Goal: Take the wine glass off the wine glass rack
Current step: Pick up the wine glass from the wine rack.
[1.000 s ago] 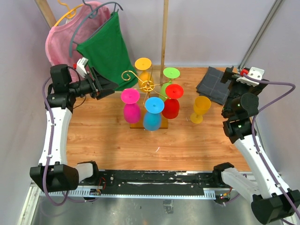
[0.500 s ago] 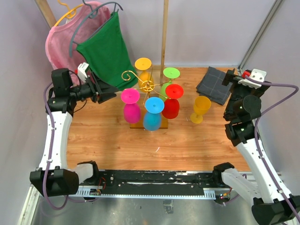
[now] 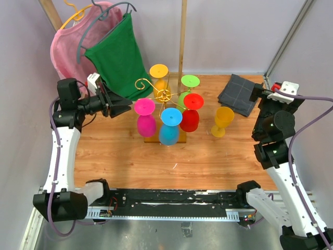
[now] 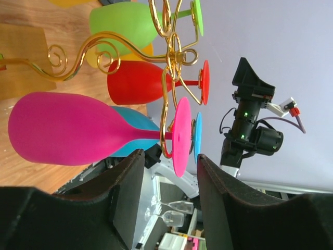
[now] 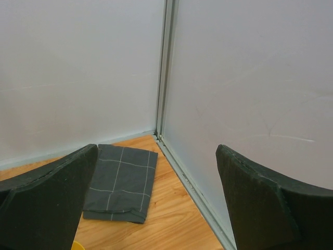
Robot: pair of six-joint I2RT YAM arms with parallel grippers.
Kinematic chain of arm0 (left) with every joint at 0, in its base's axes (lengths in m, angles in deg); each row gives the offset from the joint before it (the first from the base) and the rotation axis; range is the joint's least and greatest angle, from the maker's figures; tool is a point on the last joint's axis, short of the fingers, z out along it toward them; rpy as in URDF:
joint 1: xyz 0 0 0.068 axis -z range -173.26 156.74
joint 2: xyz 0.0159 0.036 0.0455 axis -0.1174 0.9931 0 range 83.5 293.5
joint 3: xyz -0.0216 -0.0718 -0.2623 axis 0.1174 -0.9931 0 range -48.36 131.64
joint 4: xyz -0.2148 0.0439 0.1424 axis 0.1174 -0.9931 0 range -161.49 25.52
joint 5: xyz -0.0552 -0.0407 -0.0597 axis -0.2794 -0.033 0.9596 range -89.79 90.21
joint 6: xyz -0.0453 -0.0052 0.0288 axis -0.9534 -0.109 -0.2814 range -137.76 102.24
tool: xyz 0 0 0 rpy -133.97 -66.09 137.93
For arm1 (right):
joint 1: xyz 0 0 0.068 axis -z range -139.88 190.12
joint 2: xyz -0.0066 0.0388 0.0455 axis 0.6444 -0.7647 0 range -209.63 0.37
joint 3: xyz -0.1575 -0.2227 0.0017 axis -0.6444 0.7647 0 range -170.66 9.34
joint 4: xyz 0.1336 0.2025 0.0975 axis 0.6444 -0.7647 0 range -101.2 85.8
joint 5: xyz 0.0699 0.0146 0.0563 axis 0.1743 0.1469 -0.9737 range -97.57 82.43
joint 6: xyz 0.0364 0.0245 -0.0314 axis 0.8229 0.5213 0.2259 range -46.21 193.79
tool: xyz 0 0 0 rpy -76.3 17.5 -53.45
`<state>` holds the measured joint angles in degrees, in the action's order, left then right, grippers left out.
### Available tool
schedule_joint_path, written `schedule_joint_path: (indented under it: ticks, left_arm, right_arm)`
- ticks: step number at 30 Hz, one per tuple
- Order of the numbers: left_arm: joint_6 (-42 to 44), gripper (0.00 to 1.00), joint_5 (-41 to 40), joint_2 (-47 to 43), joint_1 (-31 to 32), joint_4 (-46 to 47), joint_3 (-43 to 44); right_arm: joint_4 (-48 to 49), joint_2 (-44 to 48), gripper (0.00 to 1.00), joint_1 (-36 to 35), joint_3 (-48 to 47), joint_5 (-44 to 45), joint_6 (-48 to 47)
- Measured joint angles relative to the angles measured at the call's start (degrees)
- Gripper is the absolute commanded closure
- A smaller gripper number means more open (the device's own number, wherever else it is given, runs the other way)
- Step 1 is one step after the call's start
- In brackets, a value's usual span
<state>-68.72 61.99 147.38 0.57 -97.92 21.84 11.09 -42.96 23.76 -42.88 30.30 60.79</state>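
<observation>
The left gripper [image 4: 169,159] was turned on its side, one finger above the other, jaws partly apart and clamped on nothing. The gap lined up with the flat foot of the pink wine glass [image 4: 67,130], probably so the fingers could close on that disc. The right gripper [image 5: 156,151] hung wide apart and empty at the far right, over the grey cloth [image 5: 122,182], well clear of the work. On the table [image 3: 119,156], the wine glass rack [image 3: 164,95] stood far and central. Its scroll arms held five glasses upside down by their feet, so each likely had to slide outward to come free. The pink one hung nearest the left gripper. An orange goblet [image 3: 222,121] stood upright to the right.
</observation>
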Motion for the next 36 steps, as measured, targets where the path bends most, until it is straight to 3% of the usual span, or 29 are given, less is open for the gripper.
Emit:
schedule_joint_path:
  ticks: [16,36]
  left_arm:
    - [-3.72,0.54,1.55,-8.52,0.00,0.24,-4.85]
    - [-5.31,0.55,0.02,-7.74,2.78,-0.15,-6.75]
  right_arm:
    - [-5.40,3.43,0.02,0.00,-1.53,0.07,-2.08]
    - [-7.56,5.57,0.02,0.00,-1.53,0.04,-2.08]
